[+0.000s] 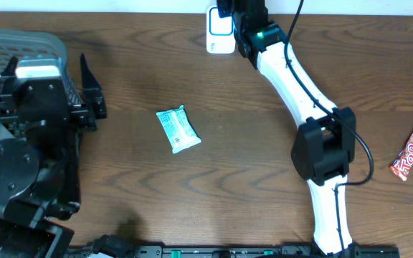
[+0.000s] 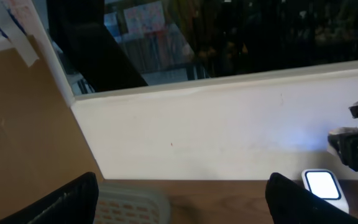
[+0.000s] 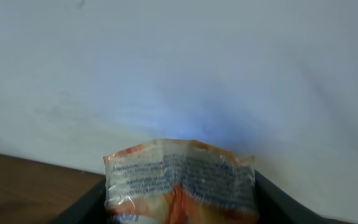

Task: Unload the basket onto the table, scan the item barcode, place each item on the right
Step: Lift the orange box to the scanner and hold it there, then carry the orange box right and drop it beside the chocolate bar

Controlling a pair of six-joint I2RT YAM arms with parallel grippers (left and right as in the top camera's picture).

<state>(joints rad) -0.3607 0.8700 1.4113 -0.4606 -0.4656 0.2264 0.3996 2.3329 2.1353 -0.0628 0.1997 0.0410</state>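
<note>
Packet [image 3: 179,180]: light, soft, crinkly; take by flat sides
Right gripper [image 3: 180,208]: half-closed on packet, at scanner [image 1: 219,32]
Left gripper [image 2: 185,200]: wide open; empty

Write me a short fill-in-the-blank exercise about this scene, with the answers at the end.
1. The right pincer holds an orange-printed packet before the white scanner; the left pincer holds ___.
2. The jaws of the left pincer stand ___.
3. The mesh basket stands at the ___ side of the table.
4. The red candy bar lies near the table's ___ edge.
Missing words: nothing; open; left; right.
</note>
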